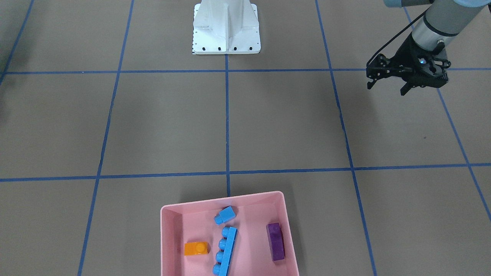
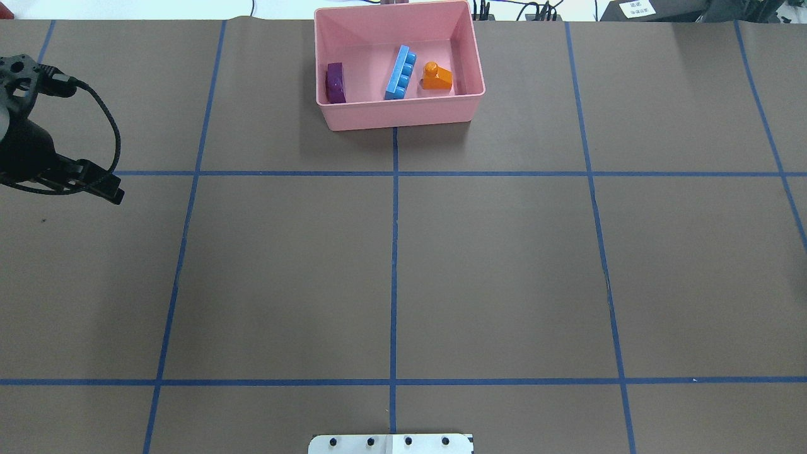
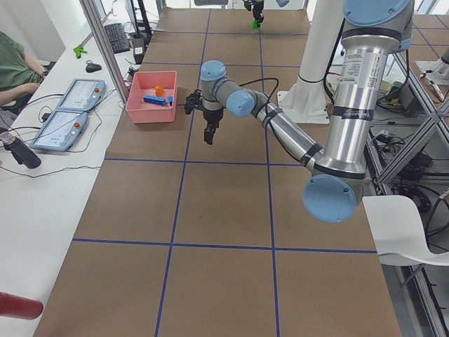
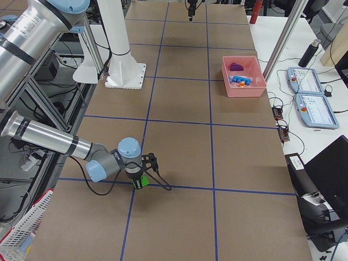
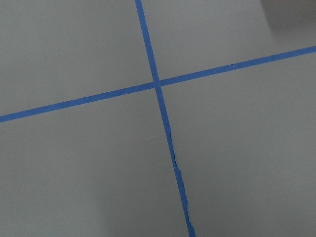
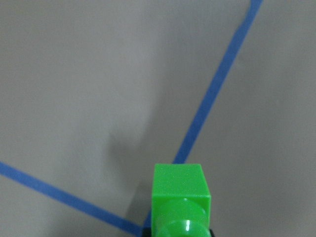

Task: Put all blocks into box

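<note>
Trouble, if it comes, starts in the right wrist view. The green brick (image 6: 178, 197) sits at the middle of the bottom edge, stud toward the lens, with only slivers of black beside it. The hold seems to be a narrow one, and a brick pinched so could twist or slip.

From the right end camera, the right pincer (image 4: 140, 183) hangs low over the table (image 4: 179, 152), closed on that brick beside a tape crossing. It is well apart from the box (image 4: 246, 91). The carry is long, and a loose hold would drop the brick short.

The front view shows the box already holding the orange brick (image 1: 196, 248), small blue brick (image 1: 225, 215), long blue brick (image 1: 225, 251) and purple brick (image 1: 275, 241). A release from too high could bounce off these and over the low wall. The left pincer (image 1: 386, 88) hovers far aside, fingers spread, with nothing between them.

Overhead, the box sits at the table's far edge, midway across. Its near wall hides the small blue brick.

The left wrist view gives only the surface: matte brown covering and crossed blue tape (image 5: 158, 84), frayed below the crossing.

From the left end camera, a seated person (image 3: 15, 67) is at a white side bench with two consoles (image 3: 66, 116) and cables, near the box.
</note>
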Robot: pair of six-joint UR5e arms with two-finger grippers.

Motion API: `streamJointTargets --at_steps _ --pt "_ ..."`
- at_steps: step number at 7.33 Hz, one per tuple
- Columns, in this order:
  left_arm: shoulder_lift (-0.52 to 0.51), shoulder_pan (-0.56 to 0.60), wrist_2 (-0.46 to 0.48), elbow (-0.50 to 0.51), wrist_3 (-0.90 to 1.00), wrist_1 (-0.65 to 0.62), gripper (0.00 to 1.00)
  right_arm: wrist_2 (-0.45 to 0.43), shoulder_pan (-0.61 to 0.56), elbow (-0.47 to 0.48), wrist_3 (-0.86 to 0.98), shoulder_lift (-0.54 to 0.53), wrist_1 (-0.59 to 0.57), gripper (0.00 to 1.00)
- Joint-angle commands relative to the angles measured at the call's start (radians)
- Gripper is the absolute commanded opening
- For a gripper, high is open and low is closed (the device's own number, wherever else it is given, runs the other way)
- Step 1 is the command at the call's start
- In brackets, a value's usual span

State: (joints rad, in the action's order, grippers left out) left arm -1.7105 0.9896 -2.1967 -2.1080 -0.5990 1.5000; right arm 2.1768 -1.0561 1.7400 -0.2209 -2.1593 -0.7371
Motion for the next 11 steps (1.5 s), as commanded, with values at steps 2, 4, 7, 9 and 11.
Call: streamJointTargets --at_steps 2,4,7,9,11 --pt "0.003 0.003 -0.011 -0.015 -0.064 0.000 1.00 0.029 -0.094 0.151 -0.003 0.351 -0.494 0.00" --pt "0.023 0.004 0.005 -0.017 -0.071 0.003 1.00 0.028 -0.108 0.197 -0.009 0.653 -0.870 0.00" --pt "0.069 0.038 0.002 -0.015 0.046 0.019 1.00 0.021 -0.066 0.066 -0.134 1.112 -1.177 0.00" --pt "0.075 0.037 0.002 -0.015 0.047 0.020 1.00 0.011 0.022 -0.174 -0.331 1.365 -1.118 0.00" --pt "0.075 0.037 0.000 -0.012 0.039 0.020 1.00 -0.043 0.094 -0.438 -0.492 1.498 -0.867 0.00"
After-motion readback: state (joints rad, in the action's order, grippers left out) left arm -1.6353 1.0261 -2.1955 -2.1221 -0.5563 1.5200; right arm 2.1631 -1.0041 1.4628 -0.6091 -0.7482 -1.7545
